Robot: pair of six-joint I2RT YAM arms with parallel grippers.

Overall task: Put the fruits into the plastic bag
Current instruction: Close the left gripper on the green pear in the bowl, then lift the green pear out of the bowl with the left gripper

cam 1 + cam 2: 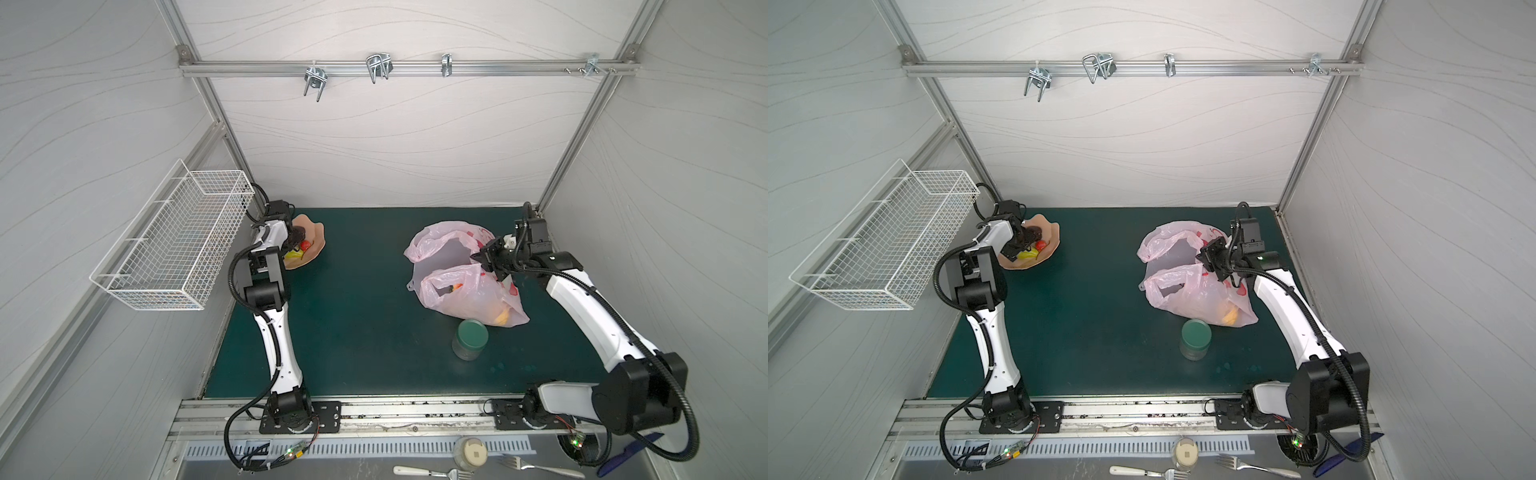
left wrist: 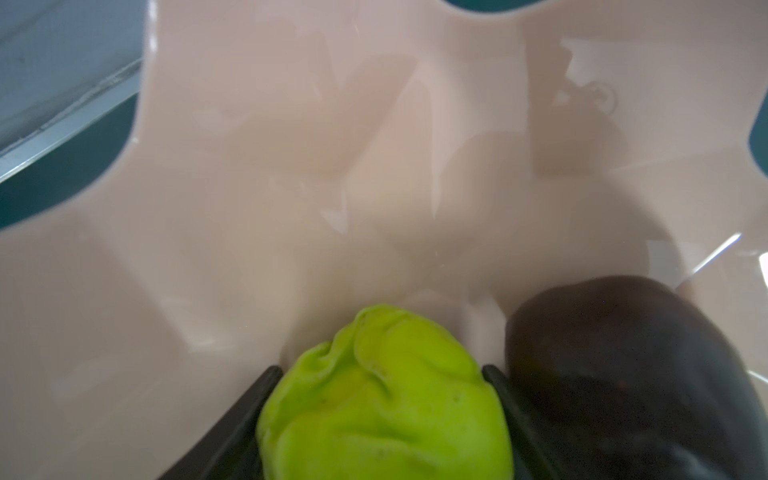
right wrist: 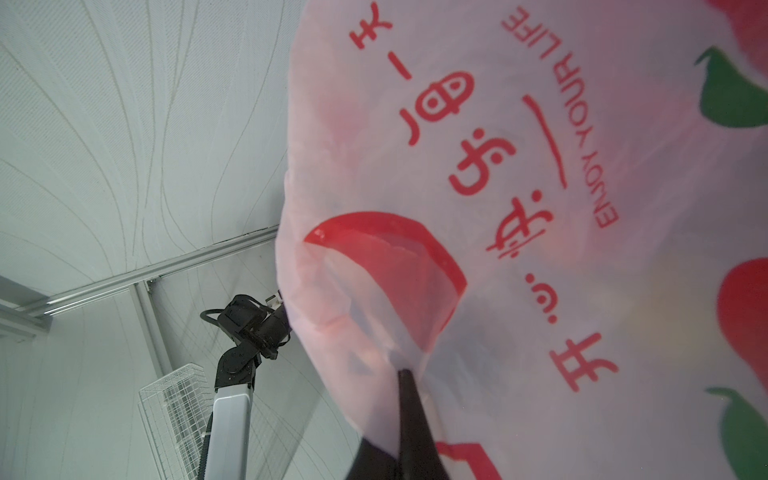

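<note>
Left arm: the left gripper (image 2: 381, 368) is dipping into the peach-coloured scalloped plastic dish (image 2: 208, 208). Its jaws are standing wide on either flank of a wrinkled green toy lime (image 2: 382, 411). They seem to be touching it, though a firm grip cannot be told.
Right arm: the right gripper (image 3: 404, 374) is pinching tight on the thin translucent pink plastic bag (image 1: 469, 295), propping its mouth up.
Fruits: the lime and a dark brown round fruit (image 2: 623, 374) are lying in the dish, well apart from the bag. An orange-yellow fruit (image 1: 500, 318) is showing through the film, near a green-lidded glass jar (image 1: 470, 338).
Risk: the rounded lime may be squirting free as the pads close. The brown fruit, crowding one finger, may get dragged along, and the slippery film may slide out, collapsing the mouth.
Lie: the lime's long axis seems to be running along the fingers, puckered end pointing outward. The bag's mouth is facing the left arm.
</note>
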